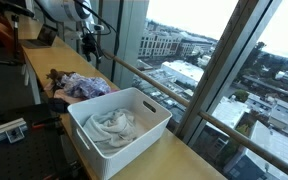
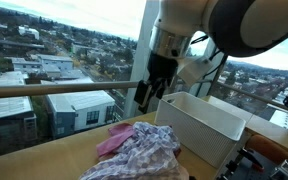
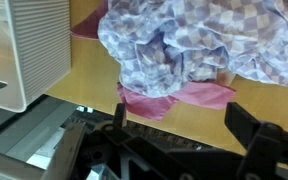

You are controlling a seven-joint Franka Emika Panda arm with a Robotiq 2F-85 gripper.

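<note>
Checked cloth (image 3: 194,40), purple and white, lies crumpled on a wooden table (image 3: 84,75). It fills the upper right of the wrist view, directly below the pincer (image 3: 182,128). The pincer's two fingers stand wide apart and hold nothing. They enter from the bottom edge of that view and hang above the cloth without touching it. A pink cloth (image 3: 174,100) pokes out from under the checked one at the centre of the frame, nearest the fingers. A white bin (image 3: 29,50) stands at the upper left, just beside the pile. In an exterior view a pale crumpled cloth (image 1: 112,128) lies inside it, at the lower middle of the frame. This looks like the approach stage, with the pincer over the pile and no grip made. A grasp would call for lowering onto a raised fold and closing there. The pile is cut off at the wrist view's top edge. How far the pink cloth runs beneath the checked one is hidden.
</note>
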